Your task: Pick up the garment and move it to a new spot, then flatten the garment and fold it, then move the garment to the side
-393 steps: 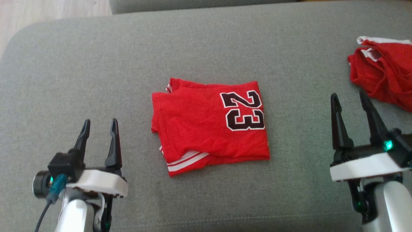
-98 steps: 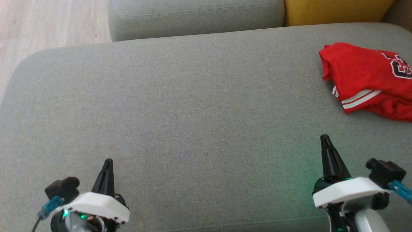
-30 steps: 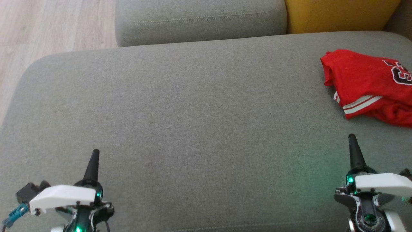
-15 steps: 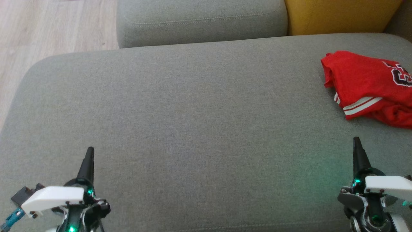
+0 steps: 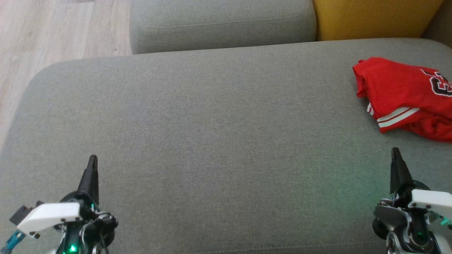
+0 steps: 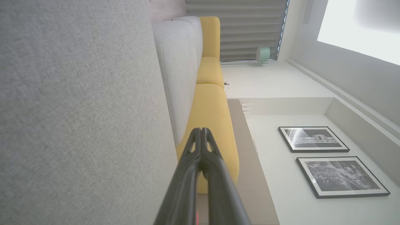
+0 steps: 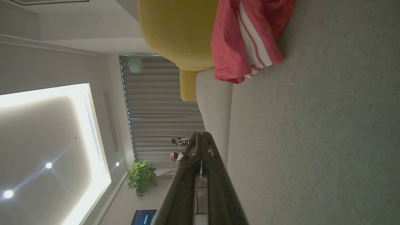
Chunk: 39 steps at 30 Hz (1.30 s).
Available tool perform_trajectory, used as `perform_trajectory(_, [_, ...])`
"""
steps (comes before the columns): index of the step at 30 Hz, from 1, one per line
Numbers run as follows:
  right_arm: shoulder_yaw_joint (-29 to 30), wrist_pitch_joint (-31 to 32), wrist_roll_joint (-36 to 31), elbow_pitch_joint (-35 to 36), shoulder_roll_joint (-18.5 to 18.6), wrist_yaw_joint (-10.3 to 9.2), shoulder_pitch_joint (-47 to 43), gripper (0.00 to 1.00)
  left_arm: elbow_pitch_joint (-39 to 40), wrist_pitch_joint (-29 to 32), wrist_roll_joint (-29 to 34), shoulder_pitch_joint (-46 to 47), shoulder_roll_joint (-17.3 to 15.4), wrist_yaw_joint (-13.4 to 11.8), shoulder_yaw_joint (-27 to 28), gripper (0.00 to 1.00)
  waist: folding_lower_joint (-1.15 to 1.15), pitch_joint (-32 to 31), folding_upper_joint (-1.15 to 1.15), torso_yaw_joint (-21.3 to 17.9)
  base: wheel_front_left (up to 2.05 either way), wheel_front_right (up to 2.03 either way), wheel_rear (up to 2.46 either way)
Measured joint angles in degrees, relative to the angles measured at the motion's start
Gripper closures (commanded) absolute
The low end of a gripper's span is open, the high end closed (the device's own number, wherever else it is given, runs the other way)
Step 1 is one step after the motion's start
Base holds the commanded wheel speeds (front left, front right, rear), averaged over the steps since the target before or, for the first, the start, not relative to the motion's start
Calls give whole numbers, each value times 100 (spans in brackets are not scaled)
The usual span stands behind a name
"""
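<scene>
Garment (image 5: 399, 95) cut off at right edge; number (image 5: 442, 84) partial.

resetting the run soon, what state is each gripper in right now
Left gripper: closed, holding nothing.
Right gripper: closed, holding nothing; the jersey lies apart from it.

Before me lies a grey sofa seat (image 5: 212, 116) beside a yellow cushion (image 5: 370, 17), with pale wooden floor (image 5: 53, 28), framed pictures (image 6: 313, 139) and grey curtains (image 7: 162, 103).

Even soft light; right wrist view dim, ceiling panel (image 7: 47, 140) glaring.
</scene>
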<state>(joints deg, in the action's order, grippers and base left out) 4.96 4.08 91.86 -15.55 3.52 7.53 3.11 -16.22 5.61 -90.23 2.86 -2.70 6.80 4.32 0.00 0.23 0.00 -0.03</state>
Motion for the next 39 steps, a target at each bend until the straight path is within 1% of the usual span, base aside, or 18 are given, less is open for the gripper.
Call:
perform_trajectory(4, [55, 32, 160, -8, -1, 0, 0, 100, 1, 44, -131, 2, 12, 29, 18, 100, 0, -5, 0, 3, 0, 0, 0])
perform_trajectory(39, [118, 100, 159, -12, -5, 0, 1, 100, 1, 44, -131, 7, 29, 29, 18, 100, 0, -5, 0, 2, 0, 0, 0])
